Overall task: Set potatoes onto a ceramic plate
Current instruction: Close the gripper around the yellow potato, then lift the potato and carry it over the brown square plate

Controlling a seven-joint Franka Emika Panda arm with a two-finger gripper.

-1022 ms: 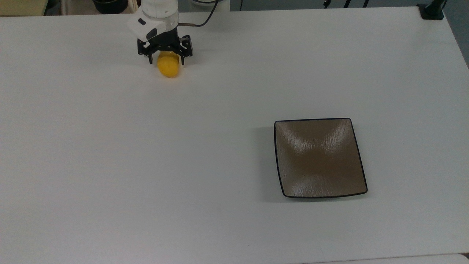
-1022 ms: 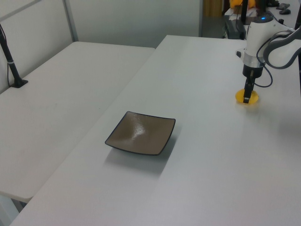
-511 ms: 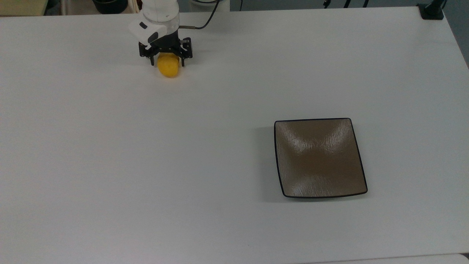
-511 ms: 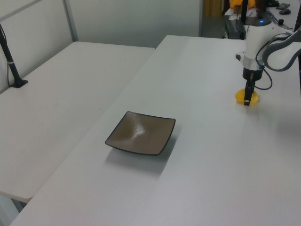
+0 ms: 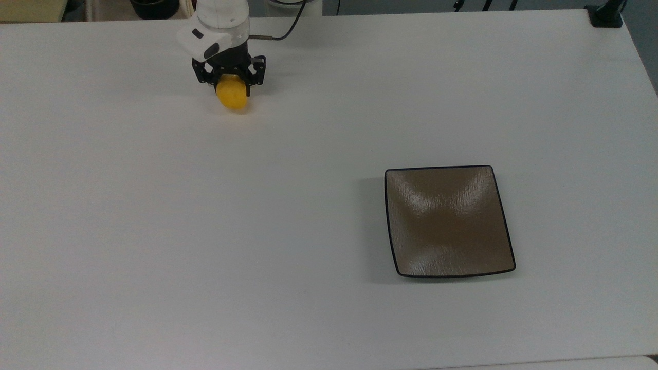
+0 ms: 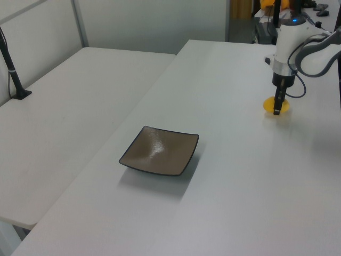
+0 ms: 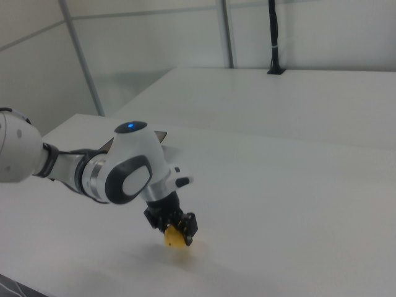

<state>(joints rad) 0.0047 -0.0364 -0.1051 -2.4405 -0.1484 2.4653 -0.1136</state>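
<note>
The yellow potato (image 5: 233,96) sits between the black fingers of my gripper (image 5: 231,86) left of centre near the table's top edge in the top view. My gripper is shut on it, the fingers pressed against both sides. In the right view the potato (image 7: 174,240) hangs just clear of the tabletop, with a shadow under it. In the left view the potato (image 6: 269,105) is at the right, under my gripper (image 6: 276,108). The square brown ceramic plate (image 5: 449,221) lies empty well away at the top view's lower right, and at the centre of the left view (image 6: 160,151).
The white table (image 5: 257,216) stretches wide between the potato and the plate. A black post base (image 5: 606,15) stands at its far right corner in the top view. My arm's cable (image 5: 288,25) trails behind the wrist. A second white table (image 6: 64,106) adjoins in the left view.
My fingers have closed onto the potato. Gripper and potato have shifted a little toward the top view's left and risen slightly off the table. The plate has not moved.
</note>
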